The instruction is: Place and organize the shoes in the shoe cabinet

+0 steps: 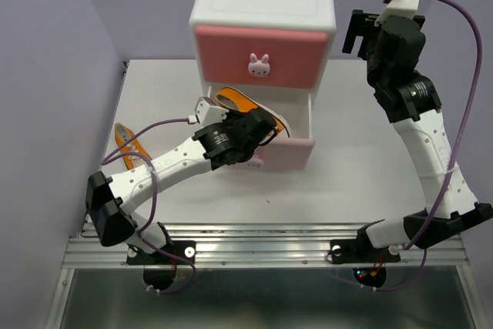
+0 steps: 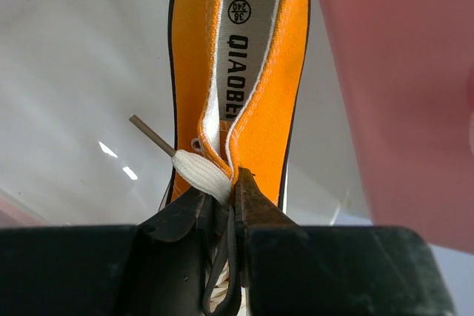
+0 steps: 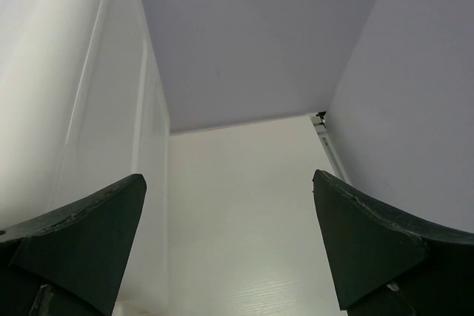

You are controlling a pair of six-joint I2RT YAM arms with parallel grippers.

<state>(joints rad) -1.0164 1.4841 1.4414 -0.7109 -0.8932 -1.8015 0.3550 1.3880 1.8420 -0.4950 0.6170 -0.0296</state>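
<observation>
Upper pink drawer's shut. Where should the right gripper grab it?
The white bunny-shaped knob at the middle of the deeper pink upper drawer front, approached from the front, table side: it's the only part protruding from that flat panel. The open right gripper is free.

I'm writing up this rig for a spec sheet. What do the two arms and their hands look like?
The left arm and right arm are both built of white links and bulky black joints. A purple cable loops along each. The left hand and right hand have black, wedge-shaped fingers.
</observation>
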